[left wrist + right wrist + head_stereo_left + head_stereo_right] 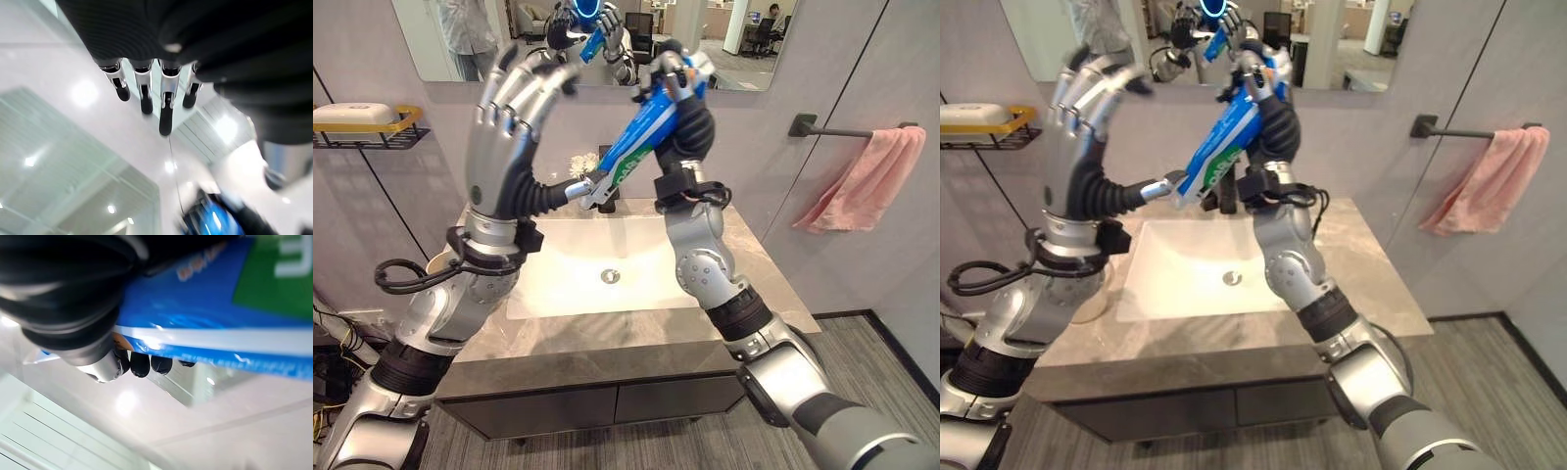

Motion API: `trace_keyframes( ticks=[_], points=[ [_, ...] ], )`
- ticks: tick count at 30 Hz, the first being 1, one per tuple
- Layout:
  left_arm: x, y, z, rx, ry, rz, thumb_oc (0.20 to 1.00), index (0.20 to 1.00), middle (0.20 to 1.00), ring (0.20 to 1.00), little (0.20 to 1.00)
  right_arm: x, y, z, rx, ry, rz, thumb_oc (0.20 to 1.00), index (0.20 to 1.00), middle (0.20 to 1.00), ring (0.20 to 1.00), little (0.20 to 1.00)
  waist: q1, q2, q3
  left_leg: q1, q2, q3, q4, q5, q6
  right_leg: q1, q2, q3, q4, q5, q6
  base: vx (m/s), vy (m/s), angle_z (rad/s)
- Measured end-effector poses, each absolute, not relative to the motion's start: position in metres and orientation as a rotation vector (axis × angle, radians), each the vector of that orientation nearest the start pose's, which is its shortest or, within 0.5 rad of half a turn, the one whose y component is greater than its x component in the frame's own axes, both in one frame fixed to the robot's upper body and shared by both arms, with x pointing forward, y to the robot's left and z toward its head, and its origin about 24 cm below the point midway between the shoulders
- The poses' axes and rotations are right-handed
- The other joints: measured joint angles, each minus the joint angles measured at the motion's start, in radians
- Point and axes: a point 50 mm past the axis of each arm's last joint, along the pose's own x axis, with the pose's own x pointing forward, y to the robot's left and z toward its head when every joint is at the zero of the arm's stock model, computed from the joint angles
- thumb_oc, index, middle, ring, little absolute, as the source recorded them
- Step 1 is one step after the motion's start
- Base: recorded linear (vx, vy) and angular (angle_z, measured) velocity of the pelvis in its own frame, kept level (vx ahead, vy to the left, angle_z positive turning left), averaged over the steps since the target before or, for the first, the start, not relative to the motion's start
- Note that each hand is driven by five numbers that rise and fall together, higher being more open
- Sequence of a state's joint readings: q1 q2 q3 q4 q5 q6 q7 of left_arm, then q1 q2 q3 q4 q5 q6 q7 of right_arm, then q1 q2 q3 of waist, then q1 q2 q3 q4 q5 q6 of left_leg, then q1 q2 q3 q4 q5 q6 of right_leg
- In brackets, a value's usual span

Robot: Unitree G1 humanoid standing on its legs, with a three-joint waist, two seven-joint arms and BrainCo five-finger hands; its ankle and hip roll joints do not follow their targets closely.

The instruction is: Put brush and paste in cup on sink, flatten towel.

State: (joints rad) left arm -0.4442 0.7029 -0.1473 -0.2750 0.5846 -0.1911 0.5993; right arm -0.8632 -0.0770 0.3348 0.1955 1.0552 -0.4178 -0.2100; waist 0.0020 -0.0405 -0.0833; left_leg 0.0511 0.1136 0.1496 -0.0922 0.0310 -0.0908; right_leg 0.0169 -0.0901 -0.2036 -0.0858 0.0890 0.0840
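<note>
In right robot hand: toothpaste tube.

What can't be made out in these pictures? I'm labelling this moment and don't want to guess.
- Cup: mostly behind the left arm in both eye views; its contents can't be seen.
- Toothpaste tube, held in the right hand: its lower end, near the left hand thumb, overlaps the faucet; contact unclear.
- Toothbrush: cannot be located.
- Pink towel: bunched on its bar; folds hide its shape.
</note>
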Motion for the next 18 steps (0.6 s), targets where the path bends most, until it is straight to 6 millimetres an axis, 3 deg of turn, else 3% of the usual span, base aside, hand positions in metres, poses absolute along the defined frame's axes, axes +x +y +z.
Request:
trace_keyframes(
  ticks=[2, 4, 5, 7, 8, 9, 10, 12, 14, 18],
  points=[
    [0.249, 0.181, 0.247, 0.938, -1.211, 0.391, 1.0, 1.0, 1.0, 1.0, 1.0, 0.334, -0.061, 0.256, 0.972, -0.599, 0.362, 0.2, 0.2, 0.2, 0.2, 0.2, 0.011, 0.005, 0.002, -0.003, 0.0, -0.001, 0.0, 0.0, 0.0, 0.001, 0.0, -0.001, 0.0, -0.001, 0.0, -0.01, -0.004, 0.02],
    [0.239, 0.21, 0.216, 0.87, -1.036, 0.472, 1.0, 1.0, 1.0, 1.0, 1.0, 0.332, -0.075, 0.258, 0.975, -0.648, 0.306, 0.2, 0.2, 0.2, 0.2, 0.2, 0.033, 0.02, 0.001, -0.002, 0.0, -0.005, 0.0, 0.0, 0.0, 0.002, 0.0, -0.004, -0.001, -0.003, 0.0, -0.02, 0.005, 0.09],
    [0.23, 0.234, 0.182, 0.832, -0.84, 0.516, 1.0, 1.0, 1.0, 1.0, 1.0, 0.33, -0.084, 0.261, 0.934, -0.684, 0.288, 0.2, 0.2, 0.2, 0.2, 0.2, 0.055, 0.022, 0.001, -0.016, 0.001, -0.014, -0.004, 0.0, -0.001, -0.001, 0.0, -0.015, 0.0, -0.005, 0.0, -0.02, 0.004, 0.17],
    [0.215, 0.263, 0.141, 0.856, -0.609, 0.57, 1.0, 1.0, 1.0, 1.0, 1.0, 0.326, -0.092, 0.267, 0.895, -0.726, 0.282, 0.2, 0.2, 0.2, 0.2, 0.2, 0.064, 0.025, 0.005, -0.019, 0.0, -0.027, -0.004, 0.0, -0.001, -0.001, 0.0, -0.027, -0.002, -0.008, 0.001, 0.0, 0.001, 0.18],
    [0.203, 0.282, 0.113, 0.849, -0.445, 0.622, 1.0, 1.0, 1.0, 1.0, 1.0, 0.325, -0.099, 0.271, 0.867, -0.751, 0.274, 0.2, 0.2, 0.2, 0.2, 0.2, 0.084, 0.025, 0.007, -0.023, 0.0, -0.03, -0.005, -0.001, -0.001, 0.001, -0.001, -0.031, -0.002, -0.009, 0.002, -0.01, 0.008, 0.1],
    [0.181, 0.313, 0.079, 0.87, -0.224, 0.706, 1.0, 1.0, 1.0, 1.0, 1.0, 0.323, -0.105, 0.276, 0.851, -0.784, 0.267, 0.2, 0.2, 0.2, 0.2, 0.2, 0.095, 0.022, 0.007, -0.017, 0.001, -0.032, -0.003, -0.004, 0.002, 0.003, 0.0, -0.032, -0.005, -0.015, 0.002, -0.02, 0.004, 0.13],
    [0.17, 0.329, 0.065, 0.856, -0.105, 0.774, 1.0, 1.0, 1.0, 1.0, 1.0, 0.322, -0.111, 0.278, 0.849, -0.807, 0.246, 0.2, 0.2, 0.2, 0.2, 0.2, 0.114, 0.018, 0.008, -0.024, 0.001, -0.036, -0.004, -0.003, 0.001, 0.003, -0.001, -0.039, -0.007, -0.017, 0.002, -0.03, 0.005, 0.19],
    [0.161, 0.344, 0.055, 0.822, -0.023, 0.869, 1.0, 1.0, 1.0, 1.0, 1.0, 0.323, -0.118, 0.281, 0.864, -0.821, 0.212, 0.2, 0.2, 0.2, 0.2, 0.2, 0.14, 0.007, 0.006, -0.034, -0.002, -0.056, -0.003, -0.001, 0.0, -0.001, -0.003, -0.057, -0.008, -0.02, 0.004, -0.03, -0.002, 0.26],
    [0.151, 0.359, 0.02, 0.815, 0.167, 0.926, 1.0, 1.0, 1.0, 1.0, 1.0, 0.326, -0.1, 0.283, 0.876, -0.789, 0.253, 0.2, 0.2, 0.2, 0.2, 0.2, 0.174, 0.008, 0.011, -0.038, -0.006, -0.059, -0.003, 0.0, -0.001, 0.002, -0.007, -0.059, -0.004, -0.02, 0.006, -0.01, -0.007, 0.14],
    [0.14, 0.357, -0.023, 0.814, 0.401, 0.857, 1.0, 1.0, 1.0, 1.0, 1.0, 0.328, -0.091, 0.287, 0.859, -0.783, 0.271, 0.2, 0.2, 0.2, 0.2, 0.2, 0.186, -0.028, 0.034, -0.06, -0.015, -0.096, 0.0, 0.008, 0.001, 0.003, -0.014, -0.097, 0.0, -0.024, 0.01, -0.02, 0.009, 0.25]
  ],
)
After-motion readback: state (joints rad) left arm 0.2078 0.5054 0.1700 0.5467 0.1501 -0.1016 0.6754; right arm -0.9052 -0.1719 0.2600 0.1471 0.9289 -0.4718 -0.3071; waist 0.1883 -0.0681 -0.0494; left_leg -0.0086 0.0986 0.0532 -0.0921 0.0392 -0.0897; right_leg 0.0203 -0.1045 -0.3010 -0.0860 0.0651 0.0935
